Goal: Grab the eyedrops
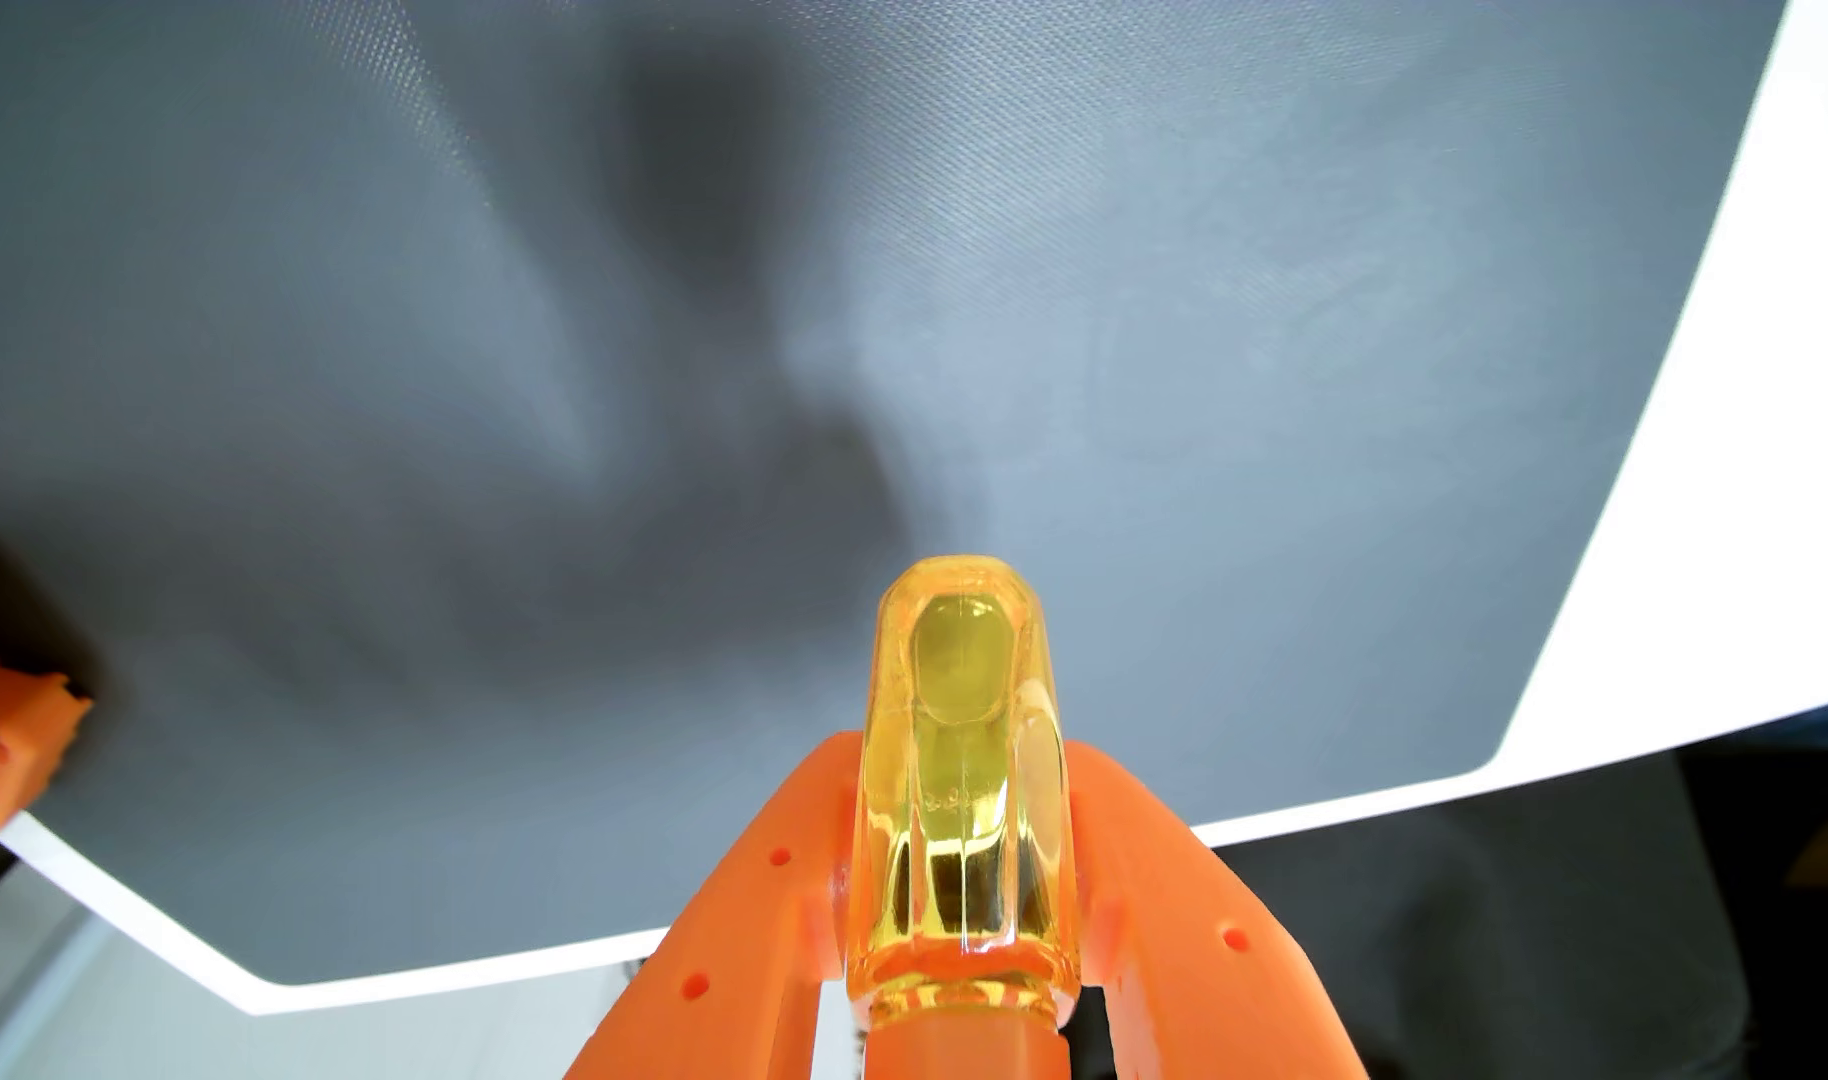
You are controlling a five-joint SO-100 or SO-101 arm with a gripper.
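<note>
An amber eyedrop bottle (960, 789) sits clamped in the orange claw (962, 831), base pointing away from the camera, its long axis along the fingers, raised above the grey mat (889, 312).

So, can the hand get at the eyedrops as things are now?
Yes, it seems it already has them: the yellow eyedrops sit between the two orange fingers of the hand, above the grey mat. Nothing blocks.
</note>
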